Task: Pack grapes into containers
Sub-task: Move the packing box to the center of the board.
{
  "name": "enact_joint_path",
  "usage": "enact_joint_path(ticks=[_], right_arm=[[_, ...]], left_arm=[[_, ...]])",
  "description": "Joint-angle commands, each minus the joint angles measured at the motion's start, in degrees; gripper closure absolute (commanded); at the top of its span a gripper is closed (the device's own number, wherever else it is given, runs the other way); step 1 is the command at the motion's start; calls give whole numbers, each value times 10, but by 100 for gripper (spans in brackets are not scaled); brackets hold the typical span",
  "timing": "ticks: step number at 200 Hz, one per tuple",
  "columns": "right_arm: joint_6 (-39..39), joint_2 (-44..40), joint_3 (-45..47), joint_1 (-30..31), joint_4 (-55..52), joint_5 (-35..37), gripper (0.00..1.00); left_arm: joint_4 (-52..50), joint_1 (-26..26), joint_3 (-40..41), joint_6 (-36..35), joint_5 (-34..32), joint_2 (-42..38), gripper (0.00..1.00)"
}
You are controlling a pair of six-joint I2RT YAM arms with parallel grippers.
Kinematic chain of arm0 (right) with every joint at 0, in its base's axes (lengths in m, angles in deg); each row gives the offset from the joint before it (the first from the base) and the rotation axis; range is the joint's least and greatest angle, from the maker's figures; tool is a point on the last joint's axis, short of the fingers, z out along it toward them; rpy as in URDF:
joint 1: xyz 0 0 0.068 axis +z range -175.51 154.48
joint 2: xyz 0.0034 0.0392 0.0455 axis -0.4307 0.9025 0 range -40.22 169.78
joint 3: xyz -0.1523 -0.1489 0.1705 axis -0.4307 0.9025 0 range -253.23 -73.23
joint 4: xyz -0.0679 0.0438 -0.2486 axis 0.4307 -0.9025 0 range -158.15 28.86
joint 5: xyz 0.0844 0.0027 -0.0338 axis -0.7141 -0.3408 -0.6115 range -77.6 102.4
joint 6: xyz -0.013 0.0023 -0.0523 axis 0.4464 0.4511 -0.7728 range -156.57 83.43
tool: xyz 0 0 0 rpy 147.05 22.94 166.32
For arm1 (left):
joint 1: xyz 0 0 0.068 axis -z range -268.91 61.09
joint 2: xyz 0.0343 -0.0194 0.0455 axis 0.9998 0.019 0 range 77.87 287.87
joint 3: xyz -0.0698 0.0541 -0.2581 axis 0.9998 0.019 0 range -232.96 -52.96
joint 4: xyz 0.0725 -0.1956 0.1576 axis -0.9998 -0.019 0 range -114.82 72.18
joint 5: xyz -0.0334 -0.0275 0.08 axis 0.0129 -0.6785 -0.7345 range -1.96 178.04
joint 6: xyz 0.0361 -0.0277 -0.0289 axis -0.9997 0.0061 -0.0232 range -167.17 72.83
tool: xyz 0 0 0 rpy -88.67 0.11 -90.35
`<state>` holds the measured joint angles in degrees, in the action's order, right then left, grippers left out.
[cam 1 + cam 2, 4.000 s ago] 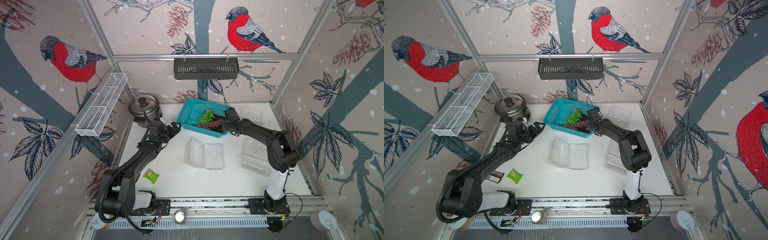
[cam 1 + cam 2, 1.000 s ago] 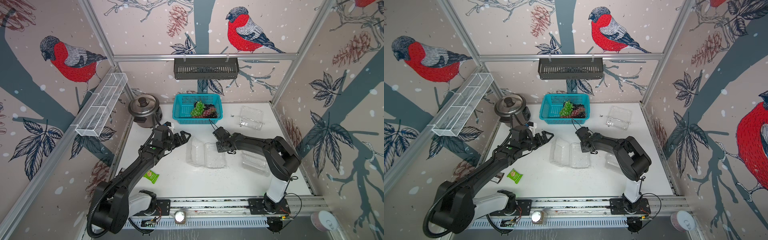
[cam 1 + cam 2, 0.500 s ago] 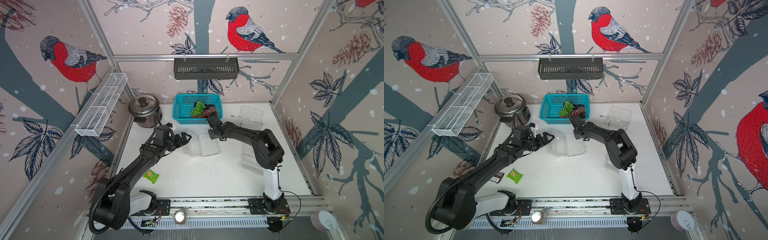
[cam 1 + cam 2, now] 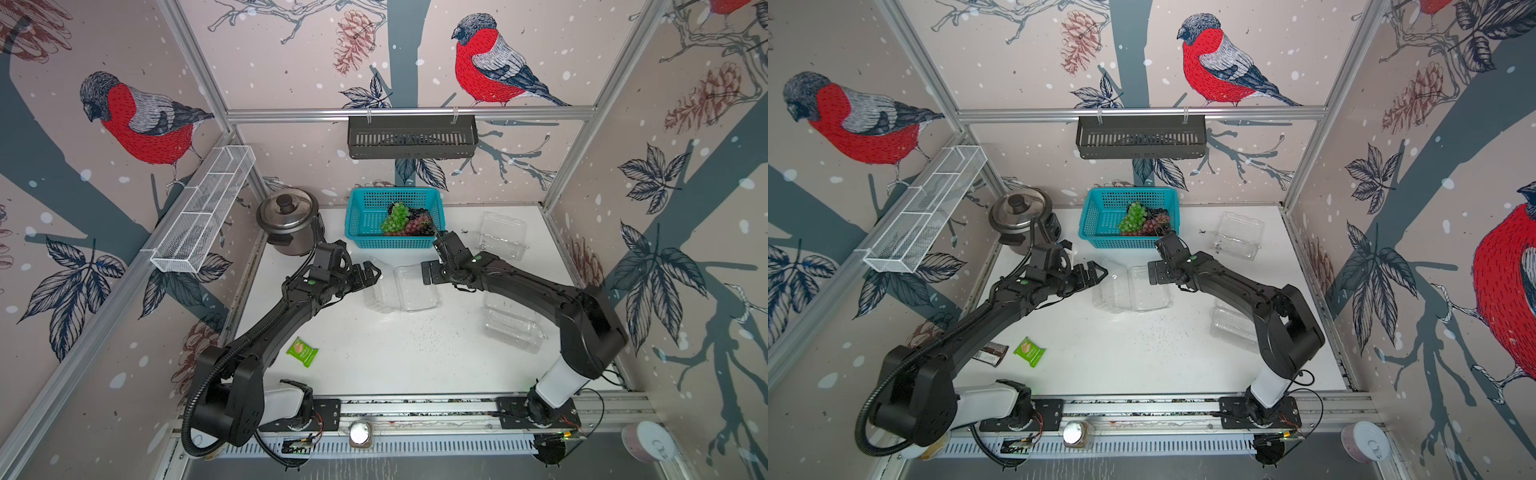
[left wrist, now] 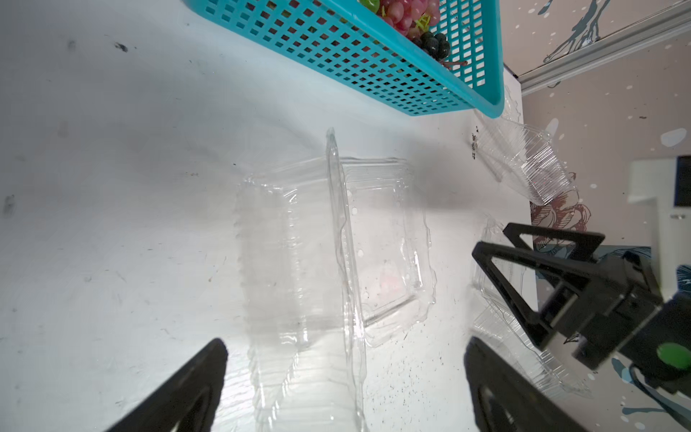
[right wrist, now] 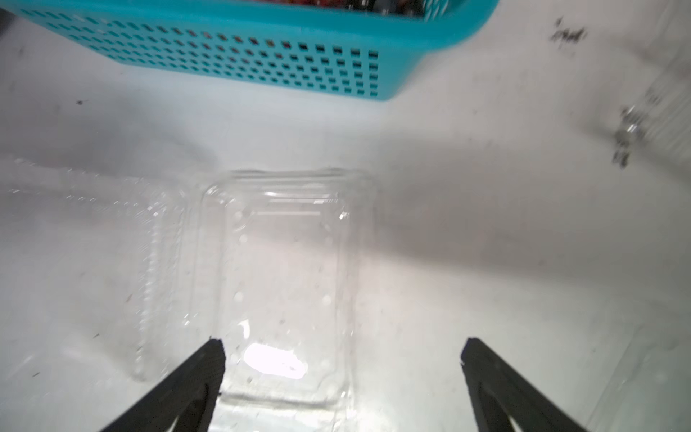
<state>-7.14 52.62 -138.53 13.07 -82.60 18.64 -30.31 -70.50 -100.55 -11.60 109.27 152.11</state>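
Observation:
The grapes [image 4: 402, 219], green, red and dark bunches, lie in the teal basket [image 4: 365, 216] at the back; they also show in a top view [image 4: 1141, 222] and the left wrist view [image 5: 405, 17]. One open, empty container [image 4: 417, 289] sits in front of the basket, its lid [image 4: 375, 292] folded out to the left. My right gripper [image 4: 430, 272] hangs open just right of its rim, holding nothing; the right wrist view shows the container [image 6: 284, 269] below the open gripper [image 6: 340, 344]. My left gripper [image 4: 371, 274] is open at the lid's left edge, and the lid [image 5: 284, 269] shows ahead of the left gripper [image 5: 344, 348].
Two more clear containers lie at the back right [image 4: 501, 230] and at the right [image 4: 513, 328]. A steel rice cooker [image 4: 286, 214] stands left of the basket. A green packet [image 4: 302, 352] and a dark wrapper [image 4: 990, 355] lie near the front left.
My right gripper has opened and let go of the open container after dragging it back toward the basket. The left gripper has stayed open by the lid.

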Motion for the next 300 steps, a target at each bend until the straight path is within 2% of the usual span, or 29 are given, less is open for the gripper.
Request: enact_joint_path(ticks=[1,30,88,124,159,181,217,248,265,284,300], right_arm=[[104,-50,56,4,58,-57,0],[151,-81,103,13,63,-69,0],[204,-31,104,60,31,-63,0],[204,-4,105,69,36,-54,0],[212,16,105,54,55,-55,0],[218,21,114,22,75,-62,0],[203,31,123,-32,118,-80,0],[165,59,90,-56,117,-78,2],[140,74,67,-57,111,-71,5],[120,90,39,-56,91,-52,11],[107,96,25,-50,79,-22,17]], left_arm=[[14,13,6,9,16,3,2],[51,21,35,41,23,-7,2],[144,30,114,124,51,-39,2],[206,49,155,182,62,-42,2],[230,99,162,216,37,-37,2],[250,128,167,237,23,-38,2],[263,139,173,252,34,-37,2],[176,139,141,193,31,-48,2],[85,133,108,143,-3,-60,2],[-11,107,69,97,-50,-77,2],[-52,74,44,68,-68,-95,2]])
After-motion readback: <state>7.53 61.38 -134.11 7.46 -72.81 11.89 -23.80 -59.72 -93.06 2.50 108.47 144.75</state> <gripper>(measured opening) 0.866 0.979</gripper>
